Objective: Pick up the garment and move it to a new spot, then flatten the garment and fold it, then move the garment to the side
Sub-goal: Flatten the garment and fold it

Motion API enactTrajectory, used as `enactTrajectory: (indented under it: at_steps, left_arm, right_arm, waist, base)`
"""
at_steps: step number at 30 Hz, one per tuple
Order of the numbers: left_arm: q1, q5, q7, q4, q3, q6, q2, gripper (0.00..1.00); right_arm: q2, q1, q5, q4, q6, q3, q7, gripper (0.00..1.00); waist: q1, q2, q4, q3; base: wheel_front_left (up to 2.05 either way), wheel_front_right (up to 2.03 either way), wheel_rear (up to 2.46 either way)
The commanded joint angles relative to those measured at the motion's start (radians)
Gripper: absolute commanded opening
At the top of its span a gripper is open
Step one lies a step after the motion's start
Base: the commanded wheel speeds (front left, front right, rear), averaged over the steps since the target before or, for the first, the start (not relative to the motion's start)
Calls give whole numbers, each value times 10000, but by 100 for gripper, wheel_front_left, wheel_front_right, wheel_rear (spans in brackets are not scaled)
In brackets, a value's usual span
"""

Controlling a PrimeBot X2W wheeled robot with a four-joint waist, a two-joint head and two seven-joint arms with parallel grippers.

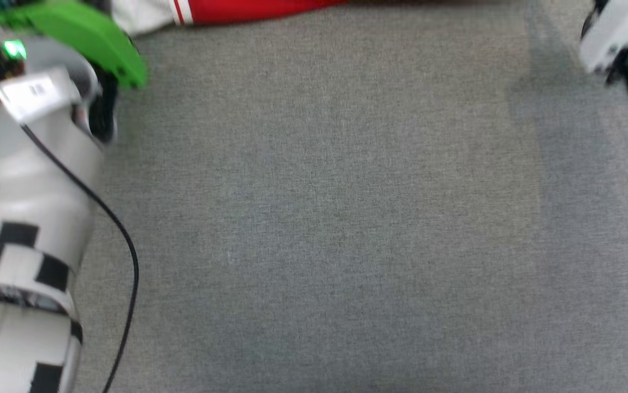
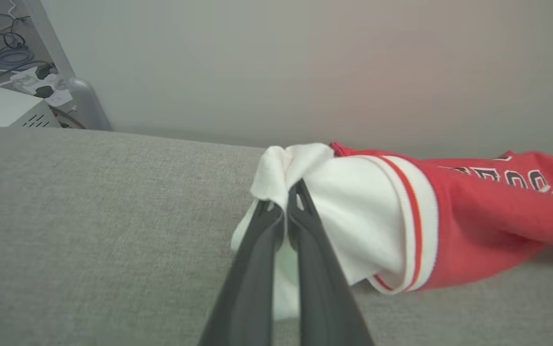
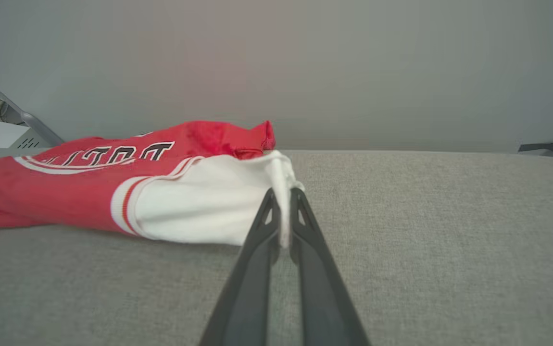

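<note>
The left gripper (image 2: pixel 286 194) is closed. Its two dark fingers are pressed together, and a fold of white cloth is pinched between the tips. This cloth is the end of a white sleeve (image 2: pixel 353 216) of the garment (image 2: pixel 478 230). From the pinch the sleeve spreads to the right in the left wrist view, up to a white band with red stripes. After the band the red body goes further right and lies on the grey cloth surface (image 2: pixel 89 216). Black-and-white lettering (image 2: pixel 512 178) shows on the upper side of the red part.

The right gripper (image 3: pixel 282 197) is closed too, and it nips the edge of the second white sleeve (image 3: pixel 199 211) between its fingertips. In the right wrist view the garment stretches away to the left of the fingers, low on the surface, with the lettering on top.

The head view is blurred. There a strip of the garment, red with a bit of white, lies at the top edge on the far part of the grey surface. The pale left forearm (image 1: pixel 24 164) stands at the left edge. Behind the surface rises a plain pale wall (image 2: pixel 305 62).
</note>
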Motion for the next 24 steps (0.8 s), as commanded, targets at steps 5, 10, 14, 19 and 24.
enactTrajectory:
  at_steps: [5,10,14,19,24]
  left_arm:
    - [2331,-211,-141,-1310,252,-73,178,0]
    - [4487,4,-146,-2964,827,-20,300,0]
    - [6332,134,-147,-4087,1180,293,413,0]
    - [8466,210,-147,-5711,1496,940,646,0]
    - [10395,296,-14,-7424,1519,1840,891,0]
  right_arm:
    - [-516,2340,976,-722,-9,305,-560,0]
    - [-963,4166,1441,-1469,-9,306,-990,0]
    - [-1102,5611,1582,-2023,-9,192,-1158,0]
    - [-1258,7356,1431,-2610,-9,-328,-1151,0]
    - [-1206,8938,930,-3277,-9,-1056,-929,0]
  waist:
    - [-1,0,287,-1290]
    - [-1,0,418,-2101]
    - [-1,0,384,-2880]
    - [-1,0,373,-3613]
    - [-1,0,373,-3999]
  base:
    - [0,0,0]
    - [0,0,0]
    - [0,0,0]
    - [0,0,0]
    - [0,0,0]
